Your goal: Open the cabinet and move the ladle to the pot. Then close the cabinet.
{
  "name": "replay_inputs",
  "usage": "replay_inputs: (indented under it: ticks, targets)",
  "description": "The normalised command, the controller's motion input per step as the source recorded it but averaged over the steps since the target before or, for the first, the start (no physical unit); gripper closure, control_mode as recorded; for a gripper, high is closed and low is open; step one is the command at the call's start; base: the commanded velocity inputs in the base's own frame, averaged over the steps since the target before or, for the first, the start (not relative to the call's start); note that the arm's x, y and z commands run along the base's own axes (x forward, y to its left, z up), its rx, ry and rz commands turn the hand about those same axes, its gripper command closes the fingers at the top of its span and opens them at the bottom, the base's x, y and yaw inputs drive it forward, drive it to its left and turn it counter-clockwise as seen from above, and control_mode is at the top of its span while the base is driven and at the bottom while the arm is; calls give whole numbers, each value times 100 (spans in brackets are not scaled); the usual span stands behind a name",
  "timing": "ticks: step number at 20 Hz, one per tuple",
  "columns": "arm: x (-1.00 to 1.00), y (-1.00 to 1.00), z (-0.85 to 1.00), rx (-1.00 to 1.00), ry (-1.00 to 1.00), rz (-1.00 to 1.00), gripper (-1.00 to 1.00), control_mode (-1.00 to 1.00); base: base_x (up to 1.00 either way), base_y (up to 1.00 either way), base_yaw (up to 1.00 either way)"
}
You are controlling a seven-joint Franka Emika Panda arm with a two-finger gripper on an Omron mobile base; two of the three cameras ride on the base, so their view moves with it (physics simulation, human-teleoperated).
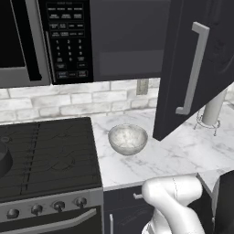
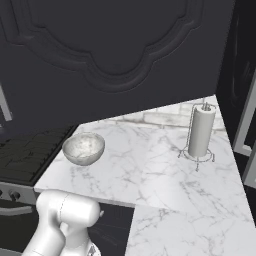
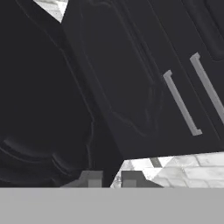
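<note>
above the counter's back edge, right of the microwave (image 1: 45, 41): cabinet (image 1: 176, 68), door swung wide open over the counter (image 1: 183, 151), long bar handle (image 1: 194, 68) upright on its outer face. in the right base view the door's curved-panel face (image 2: 115, 55) hangs over the counter's back.

item, jaws: two dark fingertips (image 3: 91, 178) stand close, a narrow gap between them. whether they pinch anything cannot be told. just beyond them lie a dark door panel (image 3: 122, 87) and its lower corner, all tilted by the roll of the hand, with pale wall tile (image 3: 192, 168) below.

item, ladle: its place cannot be told. judged to lie on the shelf behind the open door, so up and ahead of the jaws. its long axis is unknown.

item, pot: a dark round rim (image 1: 2, 161) at the stove's (image 1: 50, 155) left edge, probably it, well apart from the cabinet, down and to the left.

item, bowl (image 1: 128, 138): pale and speckled, on the counter just right of the stove, between cabinet and pot.

item, paper towel roll (image 2: 201, 131): upright near the counter's back right corner.
</note>
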Motion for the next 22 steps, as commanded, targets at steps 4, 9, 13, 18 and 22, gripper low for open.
replay_inputs:
  ticks: [4, 9, 13, 18, 22]
  targets:
    - [-76, 76, -13, -5, -6, 0, -100, -100, 0, 0, 0]
    - [-14, 100, -3, -16, -13, 0, -100, -100, 0, 0, 0]
    - [5, 100, 3, -9, -2, 0, -100, -100, 0, 0, 0]
    - [50, 94, 11, -7, 0, -3, -100, -100, 0, 0, 0]
    - [69, 34, 0, 0, 0, 0, -100, -100, 0, 0, 0]
